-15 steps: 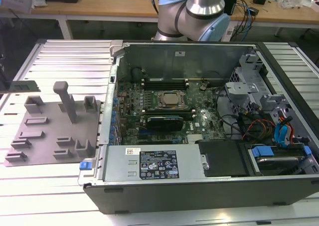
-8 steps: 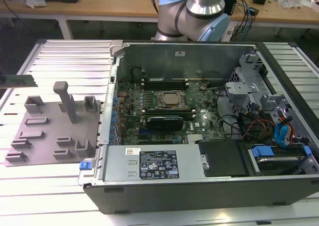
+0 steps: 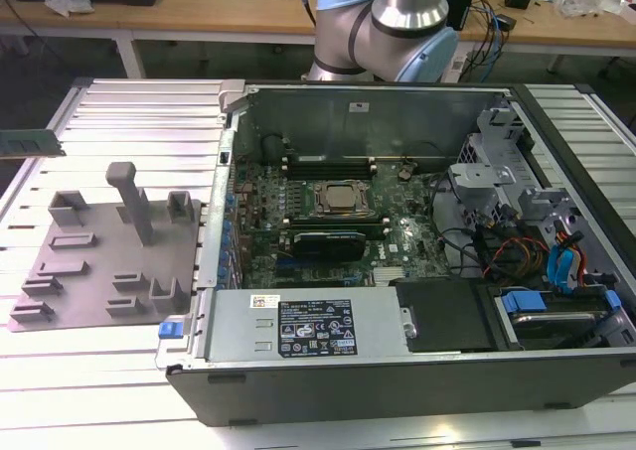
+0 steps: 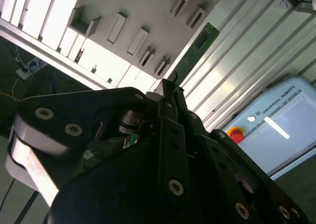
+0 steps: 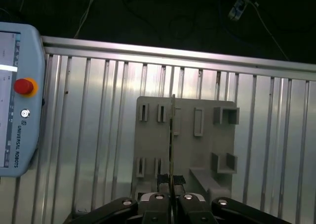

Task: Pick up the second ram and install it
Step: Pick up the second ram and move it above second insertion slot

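The second ram (image 3: 32, 144) is a thin green board at the exterior view's far left edge, raised over the slatted table behind the grey fixture plate (image 3: 89, 261). In the first wrist view my gripper (image 5: 172, 185) is shut on the ram (image 5: 172, 135), which shows edge-on as a thin line above the fixture plate (image 5: 187, 150). In the second wrist view the green ram (image 4: 197, 48) sticks out from the black fingertips (image 4: 174, 91). Black memory slots (image 3: 328, 160) lie beside the CPU socket (image 3: 343, 200) in the open computer case.
The open case (image 3: 397, 271) fills the exterior view's middle and right, with a drive cage and cables (image 3: 537, 241) on its right. Upright blocks (image 3: 129, 197) rise from the fixture plate. A teach pendant (image 5: 17, 95) lies on the slatted table (image 5: 89, 135).
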`<control>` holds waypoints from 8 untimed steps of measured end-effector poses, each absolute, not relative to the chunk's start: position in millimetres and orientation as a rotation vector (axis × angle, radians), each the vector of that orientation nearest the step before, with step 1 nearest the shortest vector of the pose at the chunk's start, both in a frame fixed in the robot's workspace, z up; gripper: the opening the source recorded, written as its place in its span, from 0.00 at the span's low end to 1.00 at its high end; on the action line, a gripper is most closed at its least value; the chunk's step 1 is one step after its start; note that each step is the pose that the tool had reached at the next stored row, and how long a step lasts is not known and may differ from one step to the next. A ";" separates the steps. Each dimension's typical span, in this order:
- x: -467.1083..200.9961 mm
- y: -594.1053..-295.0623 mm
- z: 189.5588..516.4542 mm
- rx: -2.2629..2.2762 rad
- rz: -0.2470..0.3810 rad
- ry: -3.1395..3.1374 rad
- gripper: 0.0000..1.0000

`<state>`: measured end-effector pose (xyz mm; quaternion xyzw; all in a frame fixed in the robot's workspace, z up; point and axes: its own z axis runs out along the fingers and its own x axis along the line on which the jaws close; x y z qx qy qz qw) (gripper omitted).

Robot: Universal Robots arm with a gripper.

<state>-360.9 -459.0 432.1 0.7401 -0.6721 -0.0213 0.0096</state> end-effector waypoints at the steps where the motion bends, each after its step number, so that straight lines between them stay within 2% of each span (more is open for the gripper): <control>1: -360.9 -459.0 432.2 2.311 -0.067 -2.099 0.11; 8: -336.6 -458.8 432.2 2.311 -0.067 -2.098 0.11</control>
